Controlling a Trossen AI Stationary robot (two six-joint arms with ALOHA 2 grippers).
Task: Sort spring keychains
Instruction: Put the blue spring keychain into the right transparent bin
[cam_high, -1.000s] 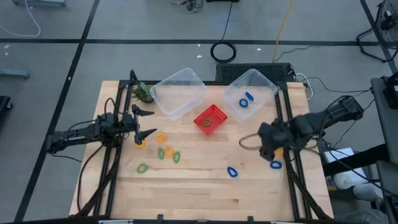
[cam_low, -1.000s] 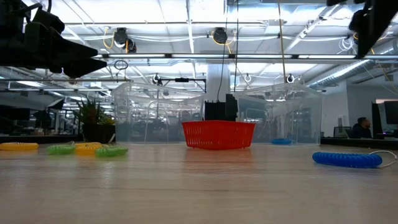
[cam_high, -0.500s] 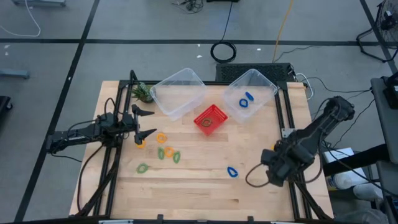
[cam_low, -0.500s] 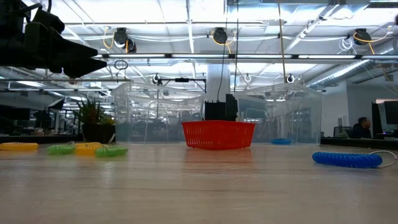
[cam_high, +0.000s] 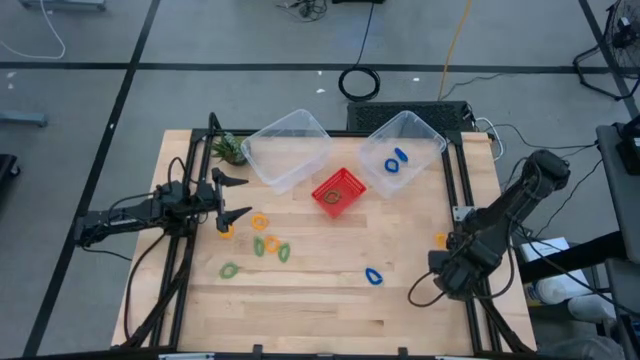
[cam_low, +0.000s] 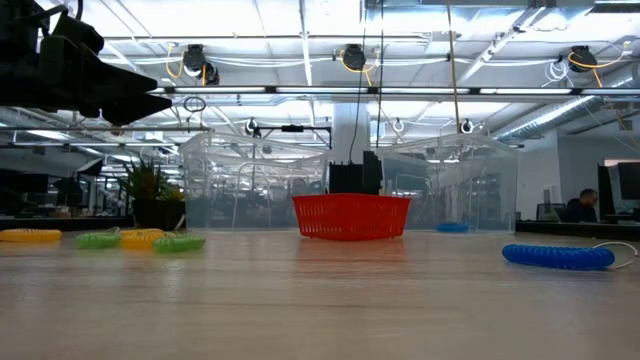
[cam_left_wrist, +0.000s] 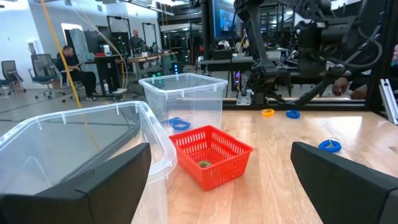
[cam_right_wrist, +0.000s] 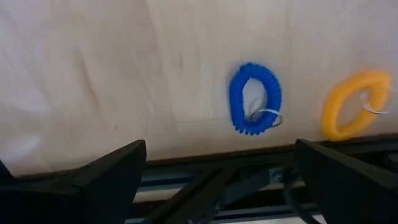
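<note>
When reading the high view with 12 o'clock at the table's far edge, locate the right gripper (cam_high: 447, 273) over the right edge of the table (cam_high: 320, 310), poised above a blue spring keychain (cam_right_wrist: 255, 98) seen only in the two wrist views. Note an orange spring keychain (cam_high: 440, 240) just beside that blue one, at 12 o'clock from the gripper. Treat the blue loop as the likely next pick: centred ahead between the fingers (cam_right_wrist: 106, 171), long axis crosswise to the line joining them, so suited to a straight descent. Judge both fingers spread wide, holding and touching nothing. Find a second loose blue keychain (cam_high: 373, 276) at 9 o'clock, well apart. Expect delivery toward the clear bin (cam_high: 412, 132) at 11 o'clock, already holding blue loops (cam_high: 394, 161). Leave the left gripper (cam_high: 236, 198) parked at the table's 9 o'clock side, likewise spread and empty.
</note>
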